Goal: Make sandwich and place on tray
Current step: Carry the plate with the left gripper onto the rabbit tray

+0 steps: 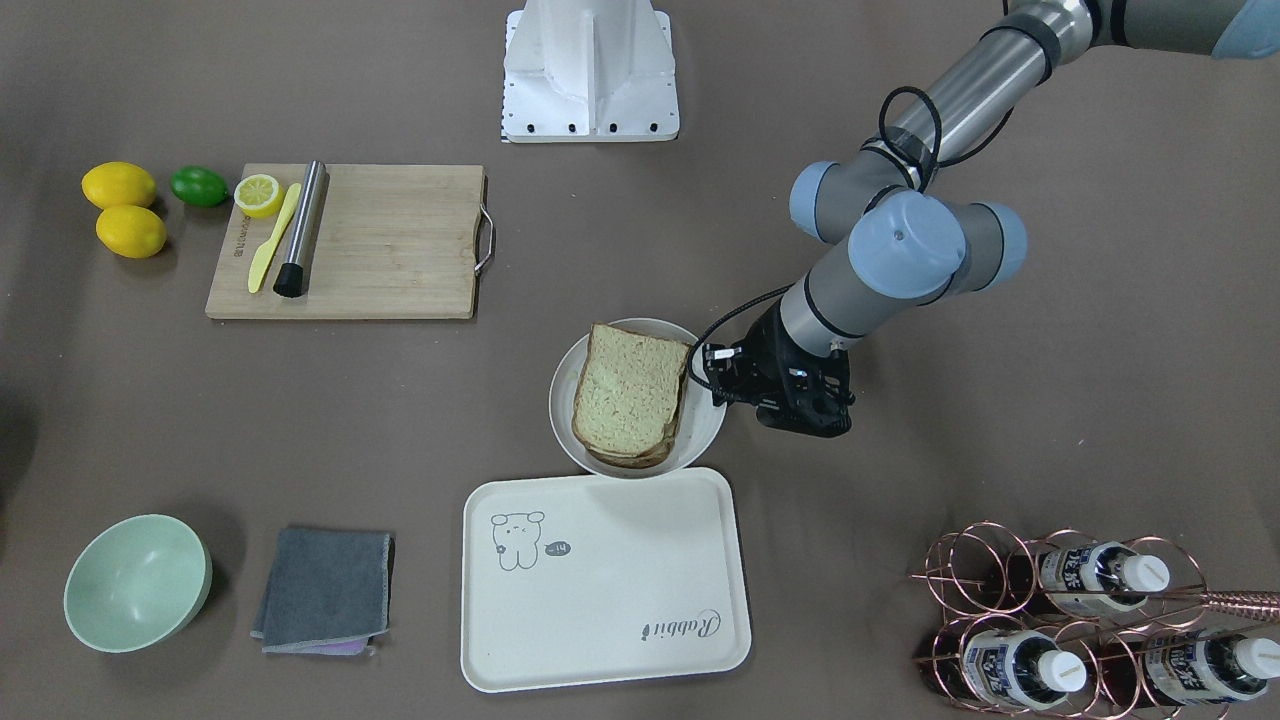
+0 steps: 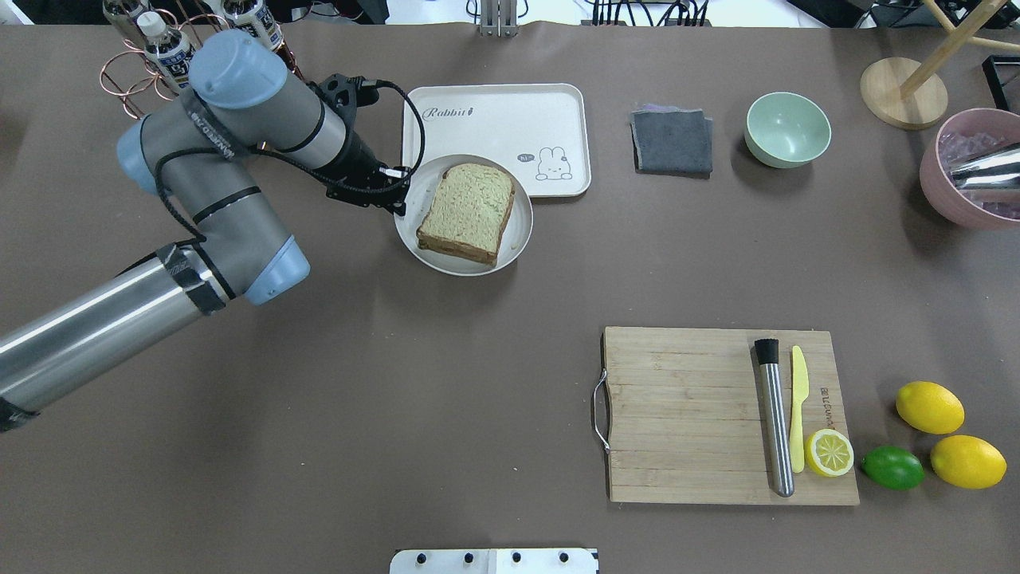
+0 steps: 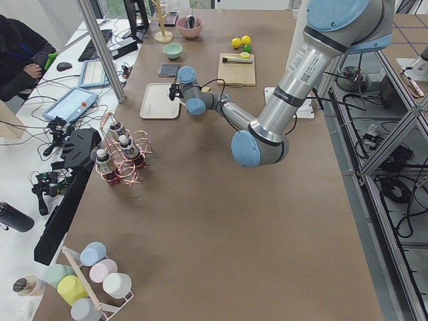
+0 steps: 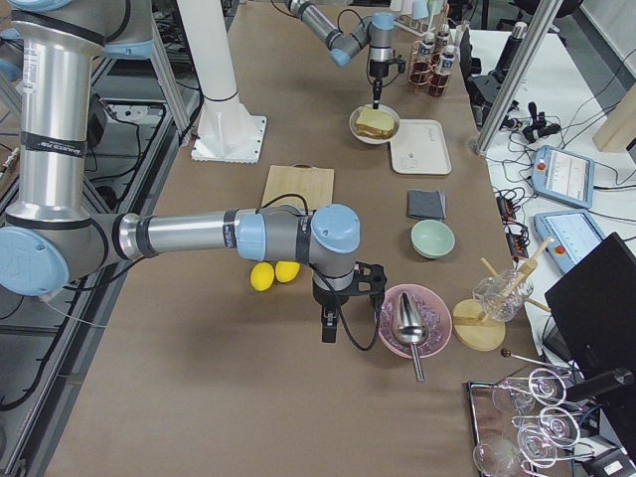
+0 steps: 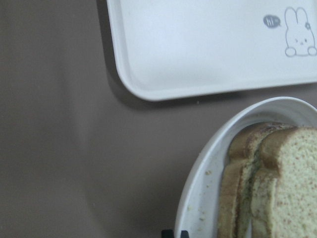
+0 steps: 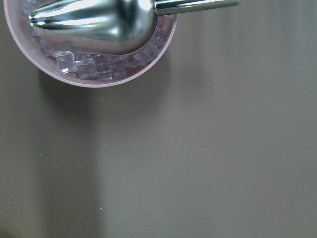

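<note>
The sandwich, two brown-crusted slices stacked with a dark seam between them, lies on a round grey plate near the middle of the brown surface, not on the tray. Seen from overhead, the cream tray sits just beside the plate at its 12 o'clock, bare apart from its printed animal and "Rabbit" script. The left hand hangs at the plate's 9 o'clock rim, pointing down; its wrist camera shows two dark fingertips closed on the plate's rim, just beside the sandwich's crust. At the tray's 3 o'clock lie a folded grey cloth and, beyond it, a pale green bowl. A wooden cutting board lies well apart at the plate's 4 o'clock, carrying a steel rod, a yellow knife and a lemon half, with a lime and two whole lemons at its 3 o'clock. A copper wire rack of bottles stands at the tray's 9 o'clock. The right hand hangs over bare surface beside a pink bowl of ice cubes holding a metal scoop; whether it is clenched or released cannot be told.
</note>
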Motion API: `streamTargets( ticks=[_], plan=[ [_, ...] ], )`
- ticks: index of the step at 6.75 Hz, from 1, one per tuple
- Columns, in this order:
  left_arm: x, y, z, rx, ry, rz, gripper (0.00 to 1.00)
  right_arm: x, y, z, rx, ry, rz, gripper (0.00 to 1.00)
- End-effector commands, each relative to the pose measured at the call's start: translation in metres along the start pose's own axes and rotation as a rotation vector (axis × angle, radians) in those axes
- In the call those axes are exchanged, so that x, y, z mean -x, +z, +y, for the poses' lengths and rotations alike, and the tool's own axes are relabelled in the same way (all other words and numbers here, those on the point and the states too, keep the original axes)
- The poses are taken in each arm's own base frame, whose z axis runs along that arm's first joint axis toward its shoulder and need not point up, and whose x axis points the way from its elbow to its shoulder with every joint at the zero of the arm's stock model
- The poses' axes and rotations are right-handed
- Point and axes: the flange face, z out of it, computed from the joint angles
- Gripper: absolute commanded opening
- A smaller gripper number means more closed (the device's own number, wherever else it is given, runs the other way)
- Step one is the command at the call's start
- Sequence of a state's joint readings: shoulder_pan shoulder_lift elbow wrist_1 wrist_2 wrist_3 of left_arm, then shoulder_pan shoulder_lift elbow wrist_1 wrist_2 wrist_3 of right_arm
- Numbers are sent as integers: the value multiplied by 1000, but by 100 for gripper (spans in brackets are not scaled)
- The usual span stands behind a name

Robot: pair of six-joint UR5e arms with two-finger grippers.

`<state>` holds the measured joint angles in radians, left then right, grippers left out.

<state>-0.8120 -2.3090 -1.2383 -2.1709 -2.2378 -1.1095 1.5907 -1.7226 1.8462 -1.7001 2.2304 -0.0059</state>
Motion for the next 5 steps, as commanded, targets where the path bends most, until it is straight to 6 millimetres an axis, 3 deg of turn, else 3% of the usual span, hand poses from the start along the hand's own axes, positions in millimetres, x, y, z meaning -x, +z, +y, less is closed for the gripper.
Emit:
streamTargets(
  ticks=[1, 2, 3, 4, 5],
  plan=[
    [-14, 4, -73, -17, -61, -42, 0, -1, 1, 0, 3, 2, 1, 100],
    [-8, 18, -93, -29, -67, -48, 0, -1, 1, 0, 3, 2, 1, 100],
    [-14, 26, -113, -44, -81, -73, 0, 0, 1, -1, 1, 2, 1, 100],
    [-29, 30, -126, -62, -92, -97, 0, 1, -1, -3, -2, -1, 3, 100],
    [-49, 42, -124, -86, -77, -111, 0, 2, -2, -6, -6, -5, 3, 100]
  ],
)
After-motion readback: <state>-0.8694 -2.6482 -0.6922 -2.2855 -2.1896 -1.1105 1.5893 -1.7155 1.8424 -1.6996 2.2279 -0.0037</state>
